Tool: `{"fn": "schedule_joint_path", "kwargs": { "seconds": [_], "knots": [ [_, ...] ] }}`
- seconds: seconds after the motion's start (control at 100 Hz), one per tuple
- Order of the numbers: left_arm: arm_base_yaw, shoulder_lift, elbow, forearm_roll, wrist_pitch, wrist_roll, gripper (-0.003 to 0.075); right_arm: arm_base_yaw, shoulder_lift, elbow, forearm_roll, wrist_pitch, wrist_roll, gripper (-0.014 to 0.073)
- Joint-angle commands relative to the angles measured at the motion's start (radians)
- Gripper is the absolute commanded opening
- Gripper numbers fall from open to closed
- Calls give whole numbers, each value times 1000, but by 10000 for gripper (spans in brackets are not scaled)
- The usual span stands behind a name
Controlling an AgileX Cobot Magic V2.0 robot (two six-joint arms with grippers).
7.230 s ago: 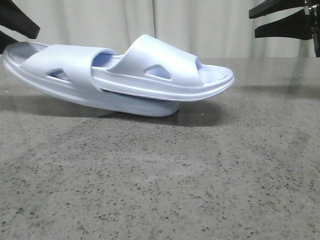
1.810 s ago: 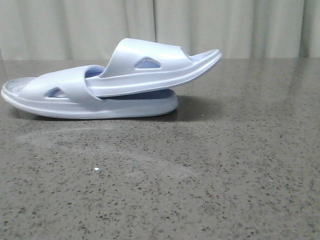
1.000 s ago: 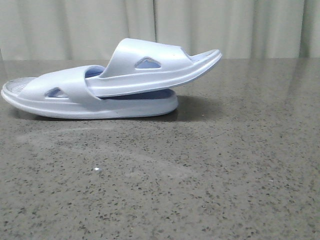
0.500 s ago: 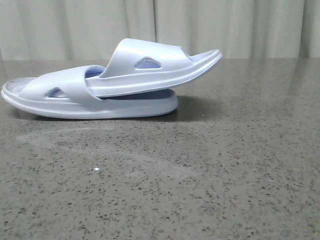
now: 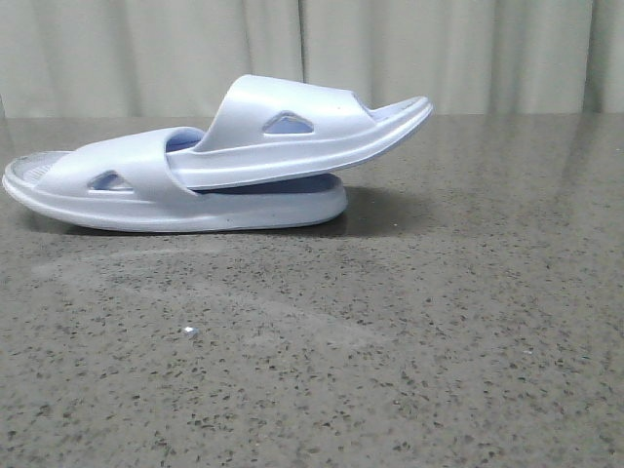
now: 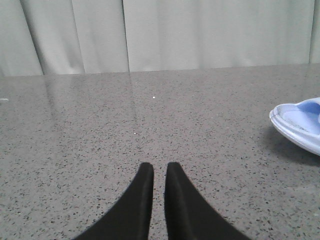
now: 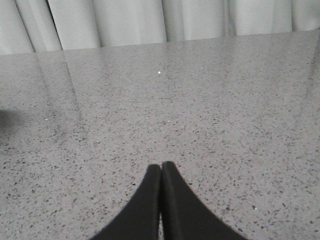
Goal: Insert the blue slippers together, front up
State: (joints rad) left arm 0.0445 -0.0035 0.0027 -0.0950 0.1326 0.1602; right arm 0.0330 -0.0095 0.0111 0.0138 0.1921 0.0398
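Observation:
The two blue slippers lie on the grey speckled table at the back left of the front view. The lower slipper [image 5: 146,200] rests flat. The upper slipper [image 5: 292,136] has its heel pushed under the lower one's strap, and its toe end points up to the right. Neither gripper shows in the front view. In the left wrist view my left gripper [image 6: 159,167] is empty over bare table, its fingers a narrow gap apart; one end of a slipper [image 6: 300,125] shows to the side. My right gripper [image 7: 161,166] is shut and empty over bare table.
A pale curtain [image 5: 390,49] hangs behind the table's far edge. A small white speck [image 5: 190,332] lies on the table in front of the slippers.
Since the earliest frame both grippers have left the front view and the joined slippers have settled flat on the table. Nothing has moved in the last two seconds.

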Motion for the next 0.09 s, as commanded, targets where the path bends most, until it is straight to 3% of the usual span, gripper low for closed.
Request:
{"fn": "schedule_joint_path", "kwargs": {
  "seconds": [0.0,0.08],
  "knots": [
    [3,-31,9,-12,-78,-7,15,-7,-17,20,-14,-89,-1,-89],
    [3,-31,9,-12,-78,-7,15,-7,-17,20,-14,-89,-1,-89]
  ]
}}
